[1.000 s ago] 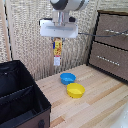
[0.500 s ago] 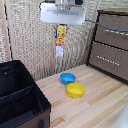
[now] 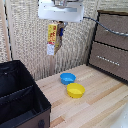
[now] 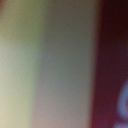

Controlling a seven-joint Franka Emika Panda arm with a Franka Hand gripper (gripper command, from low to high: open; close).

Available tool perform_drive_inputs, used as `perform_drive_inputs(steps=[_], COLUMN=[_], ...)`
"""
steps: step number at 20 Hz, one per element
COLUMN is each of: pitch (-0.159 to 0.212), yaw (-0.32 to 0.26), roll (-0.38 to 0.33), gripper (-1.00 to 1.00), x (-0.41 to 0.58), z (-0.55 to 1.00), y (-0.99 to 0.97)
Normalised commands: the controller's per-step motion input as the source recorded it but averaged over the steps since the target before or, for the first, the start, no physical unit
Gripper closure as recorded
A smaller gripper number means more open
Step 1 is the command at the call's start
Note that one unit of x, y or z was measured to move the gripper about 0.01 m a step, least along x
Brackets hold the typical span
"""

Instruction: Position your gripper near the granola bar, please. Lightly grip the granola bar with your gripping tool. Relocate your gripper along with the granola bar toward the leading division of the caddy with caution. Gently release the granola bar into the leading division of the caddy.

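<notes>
At upper centre, the end effector (image 3: pixel 59 26) clamps one granola bar (image 3: pixel 52 38), print unreadable; one black caddy (image 3: pixel 20 102) sits lower left, two bowls mid-frame.

Tool (image 3: pixel 59 31) and granola bar (image 3: pixel 52 38) higher, leftward.

Blue bowl (image 3: pixel 67 78) touching yellow bowl (image 3: pixel 76 90)

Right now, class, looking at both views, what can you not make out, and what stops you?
1. Wrist view: only blurred bands of colour; nothing can be identified.
2. Exterior view: gripper fingertips, hidden behind the granola bar.
3. Exterior view: granola bar print, too small to read.
4. Exterior view: caddy, cut off by the left and bottom edges.
</notes>
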Motion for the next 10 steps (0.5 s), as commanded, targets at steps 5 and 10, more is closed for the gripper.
perform_drive_inputs(steps=[5, 10], pitch=[0.034, -0.022], yaw=[-0.241, -0.131], roll=[0.000, 0.000], gripper=[1.00, 1.00], x=[-0.101, -0.343], z=[0.01, 0.15], y=[0.37, 0.61])
